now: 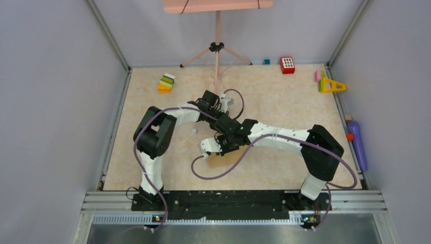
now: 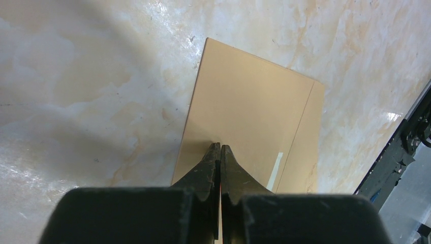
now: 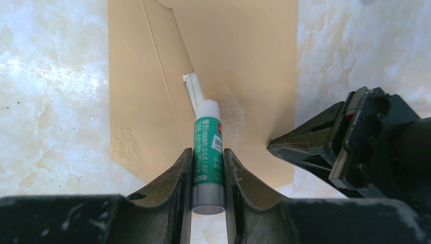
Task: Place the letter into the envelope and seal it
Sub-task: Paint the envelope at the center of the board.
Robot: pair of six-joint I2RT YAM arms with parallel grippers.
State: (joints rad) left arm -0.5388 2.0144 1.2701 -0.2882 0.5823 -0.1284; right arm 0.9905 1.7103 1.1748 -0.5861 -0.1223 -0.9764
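Envelope (image 3: 244,61) lies flat on the marbled table (image 3: 51,101), with its long axis running straight away from the right gripper (image 3: 207,151), which is clamped on a green-and-white glue stick (image 3: 208,127). The stick points forward and down along that same axis. Its white nose sits just at a pale sliver (image 3: 192,89) where the upper layer of brown paper ends (this may be an edge of the letter or only a lighter strip; I cannot tell, and no cream sheet shows elsewhere). So the coming stroke, I judge, depends on this: the nose must follow the slanting fold line (image 3: 161,71) beside it, not wander over the plain face.

The left gripper (image 2: 220,146) has its fingers pressed together, and the tips seem to rest on the envelope's face, near the stick but apart from it, as a hold-down. Both arms are about equally near — they almost cross above the paper. Bare table shows along both long sides; the dark rail (image 2: 406,137) is near one long side.
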